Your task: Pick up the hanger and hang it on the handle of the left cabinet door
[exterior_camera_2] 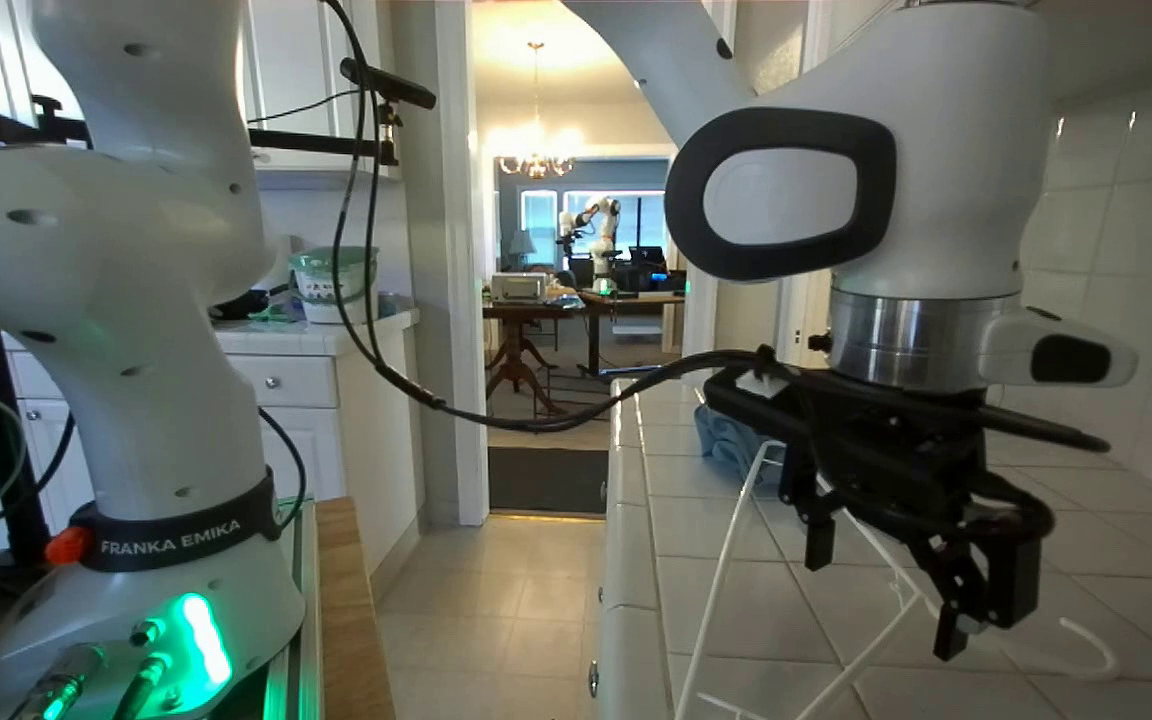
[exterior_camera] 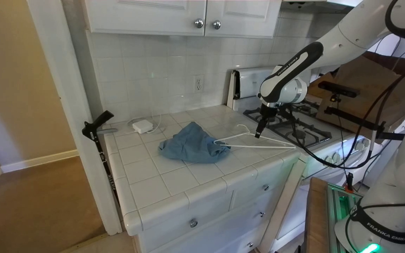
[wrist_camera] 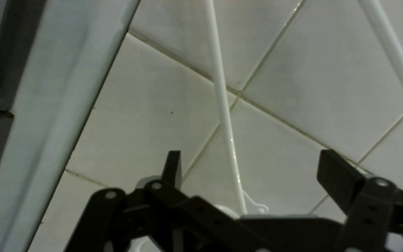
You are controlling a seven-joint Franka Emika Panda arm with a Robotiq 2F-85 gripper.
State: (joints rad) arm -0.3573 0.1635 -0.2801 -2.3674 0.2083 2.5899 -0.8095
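At the far left in an exterior view I have a long black reacher tool (exterior_camera: 103, 158) with an angled grip, tilted between the white door frame (exterior_camera: 70, 105) and the left edge of the white tiled tabletop (exterior_camera: 146, 182). Just right of it, near the white tiled wall (exterior_camera: 146, 70), sits a small, rounded white box (exterior_camera: 142, 126). Next comes a rumpled blue cloth (exterior_camera: 195, 144), heaped on the tabletop. Well above, the white panelled left door (exterior_camera: 146, 15) carries a round, shiny metal knob (exterior_camera: 198, 23) at its lower right corner; the matching right door (exterior_camera: 243, 17) has its own knob just beside it.

Right of the cloth, on the tabletop, I find the thin white triangular hanger (exterior_camera: 258, 146), its left end overlapping the cloth's edge in this view and its hook toward the wall. My black fingers (wrist_camera: 172, 169) point down over it. In the wrist view they stand well spread, one straight side of the hanger running through the gap, with tile showing on either side of it; whether they touch the tabletop I cannot tell. Right of the fingers is the white stove (exterior_camera: 306, 137) with black grates, then a brown cardboard box (exterior_camera: 371, 75), and my white arm (exterior_camera: 350, 38), its green-lit base at the far right.
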